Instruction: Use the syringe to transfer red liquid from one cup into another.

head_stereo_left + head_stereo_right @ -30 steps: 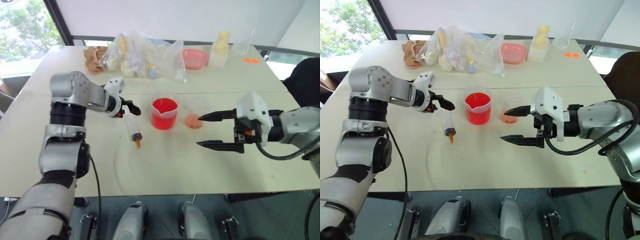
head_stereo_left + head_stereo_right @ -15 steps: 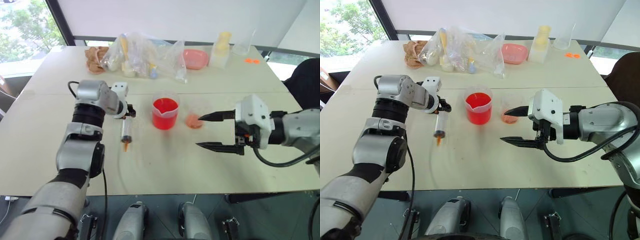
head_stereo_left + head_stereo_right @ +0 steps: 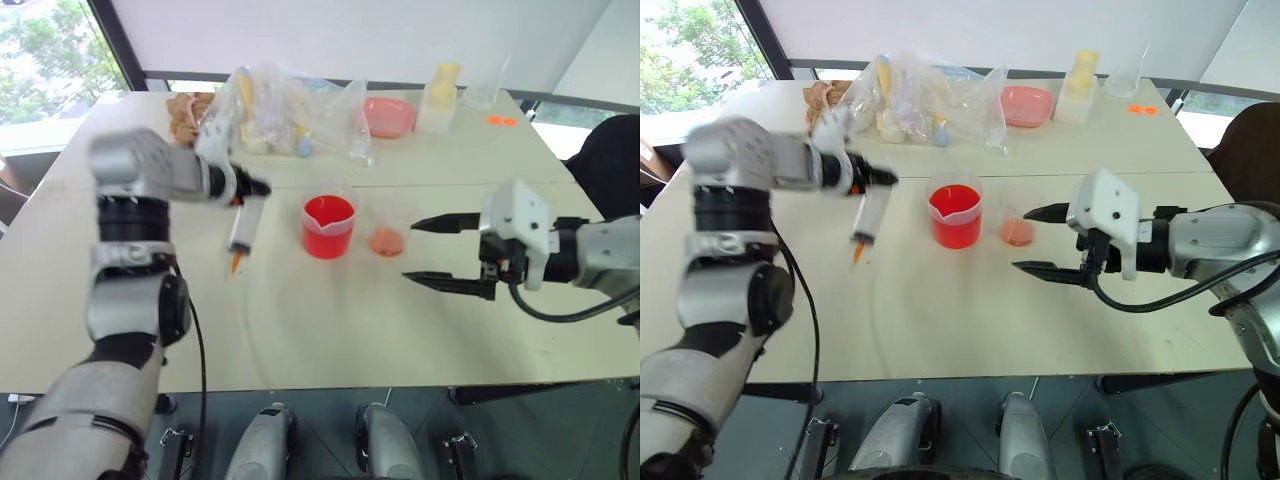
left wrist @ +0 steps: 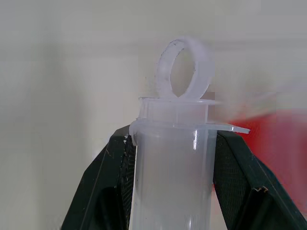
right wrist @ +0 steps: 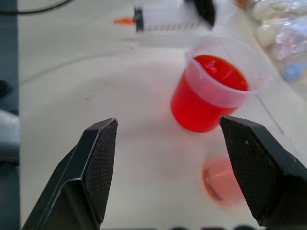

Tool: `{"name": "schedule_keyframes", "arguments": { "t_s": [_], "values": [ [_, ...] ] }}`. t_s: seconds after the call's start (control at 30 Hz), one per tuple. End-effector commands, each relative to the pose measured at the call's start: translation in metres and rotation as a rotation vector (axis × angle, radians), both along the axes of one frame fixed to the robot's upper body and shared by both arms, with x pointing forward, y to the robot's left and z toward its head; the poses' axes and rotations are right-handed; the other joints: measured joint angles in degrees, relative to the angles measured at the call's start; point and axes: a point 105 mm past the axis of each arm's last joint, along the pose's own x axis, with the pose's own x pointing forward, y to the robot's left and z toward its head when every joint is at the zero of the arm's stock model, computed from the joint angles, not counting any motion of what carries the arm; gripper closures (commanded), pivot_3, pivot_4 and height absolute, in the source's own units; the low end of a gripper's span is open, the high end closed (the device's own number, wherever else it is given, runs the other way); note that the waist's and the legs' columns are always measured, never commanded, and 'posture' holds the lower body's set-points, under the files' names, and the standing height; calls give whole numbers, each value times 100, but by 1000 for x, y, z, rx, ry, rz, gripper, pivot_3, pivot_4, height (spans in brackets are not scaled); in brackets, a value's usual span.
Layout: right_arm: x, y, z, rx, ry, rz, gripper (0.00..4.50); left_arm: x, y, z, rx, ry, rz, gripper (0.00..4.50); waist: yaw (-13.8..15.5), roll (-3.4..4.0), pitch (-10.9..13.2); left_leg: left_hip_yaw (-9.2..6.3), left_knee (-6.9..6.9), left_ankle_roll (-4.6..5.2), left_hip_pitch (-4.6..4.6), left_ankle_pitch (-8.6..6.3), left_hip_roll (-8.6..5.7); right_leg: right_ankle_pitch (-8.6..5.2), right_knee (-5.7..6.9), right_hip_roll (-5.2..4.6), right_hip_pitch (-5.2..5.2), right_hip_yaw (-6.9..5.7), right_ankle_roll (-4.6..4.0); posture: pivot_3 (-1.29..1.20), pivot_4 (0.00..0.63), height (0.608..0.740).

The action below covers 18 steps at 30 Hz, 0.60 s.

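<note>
Standing on the table (image 3: 330, 330), the big cup (image 3: 328, 226) of red liquid (image 3: 328, 212) has the small cup (image 3: 386, 240) beside it, near the wide-open right gripper (image 3: 442, 250). The left gripper (image 3: 872, 178) is clamped on the syringe (image 3: 866, 222), orange tip hanging down above the table. Its wrist view alone shows the plunger ring (image 4: 183, 67) above the fingers (image 4: 237, 182).

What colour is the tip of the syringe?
Orange. The syringe tip shows best in the right wrist view.
</note>
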Motion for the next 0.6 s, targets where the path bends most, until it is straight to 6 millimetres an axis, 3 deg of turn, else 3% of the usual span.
{"name": "schedule_keyframes", "arguments": {
  "t_s": [0.03, 0.13, 0.33, 0.6],
  "values": [
    [12, -15, 33, 87, -131, -85, 961, -27, -6, 85, -186, -365, -213, 2620, -5, 3, -1, 1, 0, 0, 2, 0, 1, 0, 0, -1, 0, 0, 0, 0, 150, 740],
    [30, -28, 52, 104, -253, -175, 961, -45, -16, 105, -204, -629, -344, 2620, -8, 8, -4, 4, -2, -30, 6, 17, 4, 0, 0, -2, 3, 1, 0, 0, 150, 740],
    [63, -41, 92, 145, -519, -304, 961, -53, -58, 85, -253, -743, -548, 2620, -5, 5, -2, 7, 1, -38, 8, 25, -2, 3, 0, 0, 10, 2, -4, 0, 150, 740],
    [82, -25, 135, 252, -754, -329, 961, -35, -90, 55, -218, -833, -612, 2620, -66, 6, -2, 16, -3, -37, 6, 24, -4, 3, -3, 5, 3, 3, -5, 0, 150, 740]
  ]
}}
